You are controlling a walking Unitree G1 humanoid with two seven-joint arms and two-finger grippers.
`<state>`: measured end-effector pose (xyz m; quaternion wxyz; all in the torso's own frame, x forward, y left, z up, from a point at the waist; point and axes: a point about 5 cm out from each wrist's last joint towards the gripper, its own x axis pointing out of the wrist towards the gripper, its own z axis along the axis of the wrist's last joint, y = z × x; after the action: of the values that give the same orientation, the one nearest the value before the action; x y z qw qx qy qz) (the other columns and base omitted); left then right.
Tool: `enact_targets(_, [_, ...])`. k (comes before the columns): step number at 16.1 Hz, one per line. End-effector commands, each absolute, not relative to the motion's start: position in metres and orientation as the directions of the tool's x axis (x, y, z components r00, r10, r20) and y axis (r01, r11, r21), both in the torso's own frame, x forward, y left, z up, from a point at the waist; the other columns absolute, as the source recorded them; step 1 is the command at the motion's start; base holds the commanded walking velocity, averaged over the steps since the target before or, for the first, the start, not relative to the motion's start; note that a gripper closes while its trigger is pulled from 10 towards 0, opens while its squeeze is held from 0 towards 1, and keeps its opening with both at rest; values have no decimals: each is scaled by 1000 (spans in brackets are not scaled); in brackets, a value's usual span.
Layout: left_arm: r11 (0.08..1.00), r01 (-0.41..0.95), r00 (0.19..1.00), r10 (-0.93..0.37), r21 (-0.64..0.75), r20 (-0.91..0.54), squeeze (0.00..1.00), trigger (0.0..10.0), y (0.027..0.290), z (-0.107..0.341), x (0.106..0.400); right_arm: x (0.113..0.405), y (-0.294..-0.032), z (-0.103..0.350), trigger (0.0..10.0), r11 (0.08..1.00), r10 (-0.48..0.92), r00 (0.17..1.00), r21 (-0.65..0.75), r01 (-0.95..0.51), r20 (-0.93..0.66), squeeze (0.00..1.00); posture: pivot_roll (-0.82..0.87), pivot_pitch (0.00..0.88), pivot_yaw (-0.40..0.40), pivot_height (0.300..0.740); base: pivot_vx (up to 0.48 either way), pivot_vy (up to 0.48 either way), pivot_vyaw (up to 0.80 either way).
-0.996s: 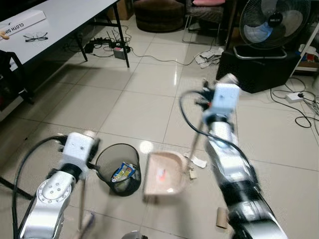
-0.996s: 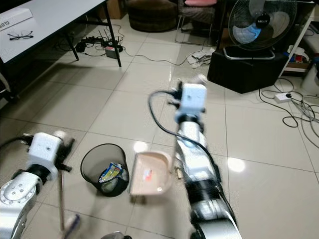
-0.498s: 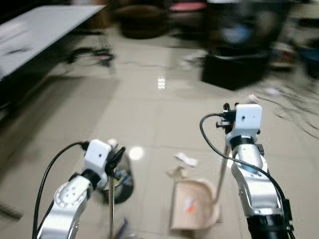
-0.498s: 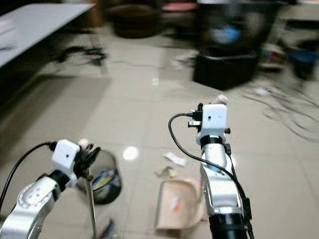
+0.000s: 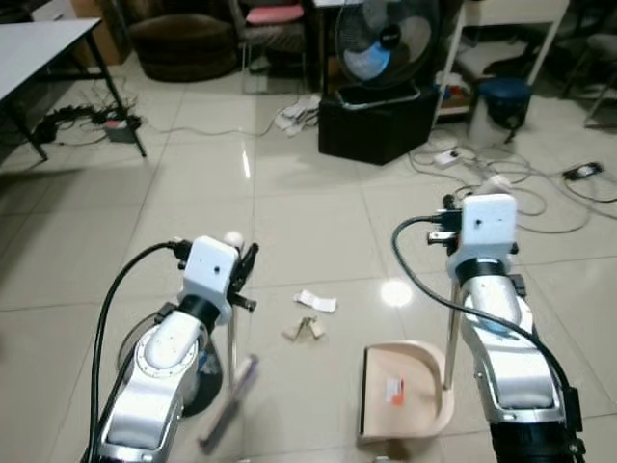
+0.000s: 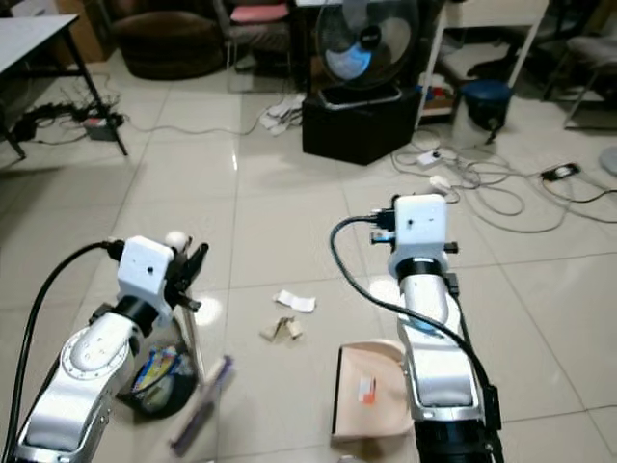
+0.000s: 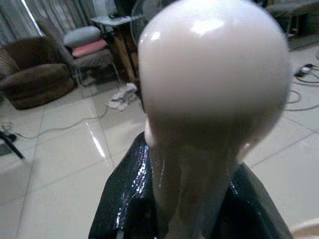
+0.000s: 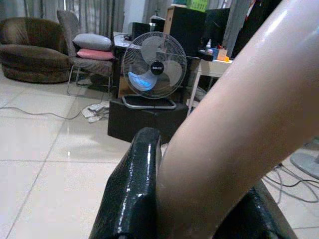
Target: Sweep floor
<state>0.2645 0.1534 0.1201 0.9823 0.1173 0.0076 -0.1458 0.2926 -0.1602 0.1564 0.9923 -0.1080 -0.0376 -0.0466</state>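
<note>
Floor tiles point(image 5: 308, 183) stretch pale and bare from the robot out to the far black box point(image 5: 376, 121) carrying the standing fan point(image 5: 378, 43); cables point(image 5: 525, 188) trail along the far right and a table point(image 5: 34, 43) edges the far left, leaving open room through the middle. Near left, the black mesh bin point(image 6: 159, 381) sits partly behind the left arm. Near right, the beige dustpan point(image 5: 405, 391) rests on the tiles, its upright handle point(image 5: 449, 333) clenched by the right gripper point(image 8: 189, 209), whose black fingers point(image 8: 132, 189) press against the pole. The left gripper point(image 7: 189, 209) grasps the broom handle point(image 5: 231, 342) just below its rounded white tip point(image 7: 214, 64); the broom head point(image 5: 229, 400) is blurred, near the bin. Between the arms lie a white paper scrap point(image 5: 315, 302) and a crumpled brown bit point(image 5: 303, 329), just apart from each other and left of the pan. Compared with a second ago, the whole view has swung: the fan now sits centre-far, and the dustpan stands right of the litter instead of beside the bin.
</note>
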Motion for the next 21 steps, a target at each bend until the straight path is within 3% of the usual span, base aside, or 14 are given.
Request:
enact_targets(1, [930, 268, 962, -271, 251, -25, 0, 10000, 151, 128, 267, 296, -158, 168, 10000, 979, -76, 992, -179, 94, 104, 0, -98, 0, 55, 740, 0, -480, 0])
enact_targets(9, [926, 265, 963, -270, 267, -21, 0, 10000, 146, 132, 271, 294, -158, 167, 10000, 978, -100, 991, -176, 114, 86, 0, -112, 0, 67, 740, 0, -473, 0])
enact_targets(11, [943, 254, 967, -255, 215, -21, 0, 10000, 148, 132, 273, 293, -159, 165, 10000, 978, -111, 990, -167, 123, 82, 0, -109, 0, 70, 740, 0, 0, 0])
enact_targets(15, [946, 177, 972, -212, 271, 105, 0, 10000, 151, 148, 280, 292, -159, 158, 10000, 983, -129, 990, -123, 135, 59, 0, -110, 0, 76, 740, 0, 0, -116])
enact_targets(21, [953, 169, 971, -204, 252, 122, 0, 10000, 145, 144, 280, 292, -162, 152, 10000, 974, -147, 988, -165, 154, 56, 0, -114, 0, 82, 740, 300, 0, -288])
